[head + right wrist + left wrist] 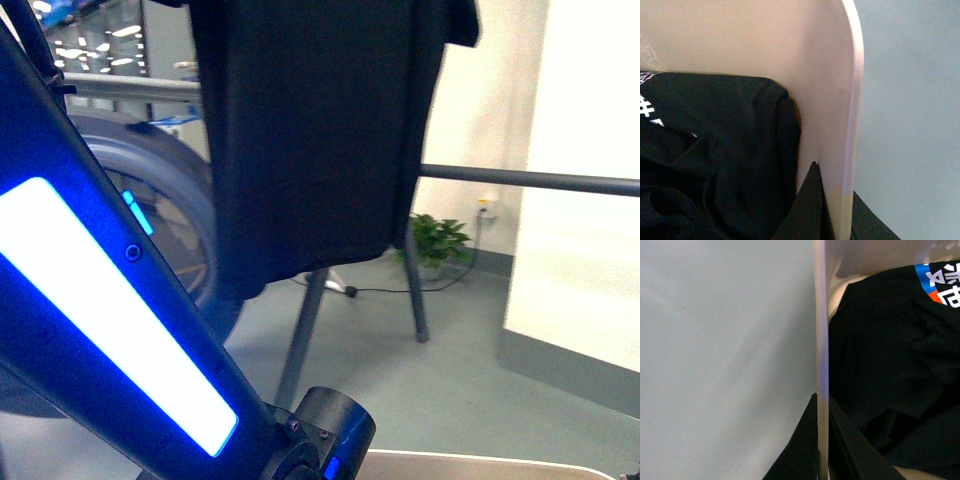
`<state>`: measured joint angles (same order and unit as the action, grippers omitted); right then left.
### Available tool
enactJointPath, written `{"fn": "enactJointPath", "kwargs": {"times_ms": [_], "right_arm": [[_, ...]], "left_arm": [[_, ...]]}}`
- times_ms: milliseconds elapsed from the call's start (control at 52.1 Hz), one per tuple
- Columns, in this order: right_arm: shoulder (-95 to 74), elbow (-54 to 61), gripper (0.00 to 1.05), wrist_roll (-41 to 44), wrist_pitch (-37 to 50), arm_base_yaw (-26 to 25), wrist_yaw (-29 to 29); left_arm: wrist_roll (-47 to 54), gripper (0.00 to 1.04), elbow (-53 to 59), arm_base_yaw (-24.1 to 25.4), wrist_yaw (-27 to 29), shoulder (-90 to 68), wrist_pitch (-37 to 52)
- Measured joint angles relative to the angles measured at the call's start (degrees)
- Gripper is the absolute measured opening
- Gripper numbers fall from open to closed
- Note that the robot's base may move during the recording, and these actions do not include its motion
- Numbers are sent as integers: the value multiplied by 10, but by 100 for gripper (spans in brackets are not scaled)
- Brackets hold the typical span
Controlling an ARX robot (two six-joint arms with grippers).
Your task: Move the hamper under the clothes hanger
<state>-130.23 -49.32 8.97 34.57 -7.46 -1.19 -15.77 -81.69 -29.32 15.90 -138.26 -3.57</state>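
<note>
Beige hamper [821, 330] rim is pinched by left gripper [822, 399] and right gripper [835, 179] (one wall each) for shifting under the clothes hanger [520, 180].

Beige plastic hamper [821, 340], smooth-walled with a rounded rim, loaded with crumpled black clothing [880, 365] bearing a blue, orange and white print. In the front view, only a pale curved stretch of its rim at the bottom edge, low in the foreground on the near side of the rack's legs. Dark-grey metal clothes hanger [530, 180] upright beyond it, slanted legs spread apart, one long horizontal bar running off to the right, a black T-shirt [310, 130] draped from the top and hanging down in front of the legs.
</note>
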Motion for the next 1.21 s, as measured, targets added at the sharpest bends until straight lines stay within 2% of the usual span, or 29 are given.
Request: {"fn": "enactJointPath", "kwargs": {"times_ms": [729, 959, 1209], "right_arm": [[0, 0, 3, 0, 0, 0, 1], [-1, 2, 3, 0, 0, -15, -17], [-1, 1, 3, 0, 0, 4, 7]], "left_arm": [[2, 4, 0, 0, 0, 1, 0], [1, 4, 0, -18, -10, 1, 0], [2, 4, 0, 6, 7, 2, 0]]}}
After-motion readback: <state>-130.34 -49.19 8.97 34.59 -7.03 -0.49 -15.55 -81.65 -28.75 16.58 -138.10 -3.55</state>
